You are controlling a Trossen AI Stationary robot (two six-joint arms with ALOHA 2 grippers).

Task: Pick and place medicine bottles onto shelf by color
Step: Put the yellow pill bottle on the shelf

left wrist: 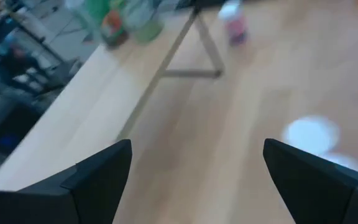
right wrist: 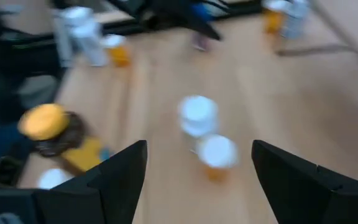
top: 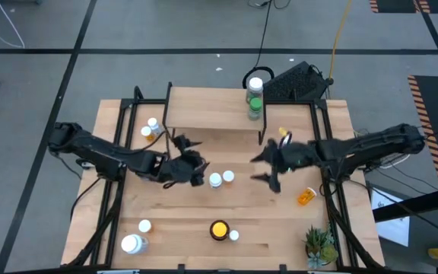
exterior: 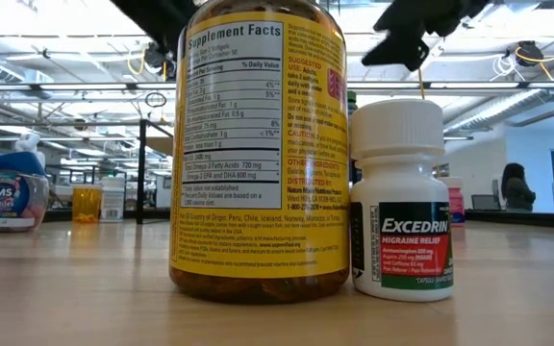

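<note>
Counting about eleven medicine bottles (top: 215, 180) scattered over the wooden table (top: 280, 228), two already on the shelf (top: 204, 110) at upper centre, while the left gripper (top: 192, 161) and right gripper (top: 268, 171) both hover mid-frame, spread wide and empty, wrist views too blurry for labels.

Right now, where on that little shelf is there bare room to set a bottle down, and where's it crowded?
The shelf is bare across its left and middle, from its left edge to the two bottles at its right end: the white-capped bottle and the green bottle. That right end is crowded. On the table, the two white-capped bottles sit between both open grippers, left and right.
</note>
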